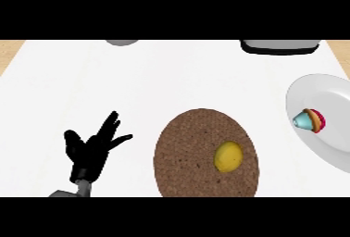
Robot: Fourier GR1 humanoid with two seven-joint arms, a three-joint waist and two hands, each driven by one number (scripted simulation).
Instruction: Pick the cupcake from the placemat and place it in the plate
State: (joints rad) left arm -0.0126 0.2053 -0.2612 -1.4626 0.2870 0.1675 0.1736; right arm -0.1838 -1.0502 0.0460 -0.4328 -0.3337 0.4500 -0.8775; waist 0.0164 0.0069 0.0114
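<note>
A cupcake (310,121) with a pale blue wrapper and red and orange top lies tipped on its side on the white plate (327,97) at the right edge. The round brown placemat (195,139) sits in the lower middle of the counter, and a yellow lemon-like object (229,156) rests on its right half. My left hand (91,147) shows at the lower left, open with fingers spread and pointing up, well left of the placemat and holding nothing. My right hand shows nowhere in the view.
A grey rounded object (122,42) peeks in at the top edge, left of centre. A dark-based appliance (280,46) stands at the top right. Wooden surface (8,53) shows past the white counter's left and right edges.
</note>
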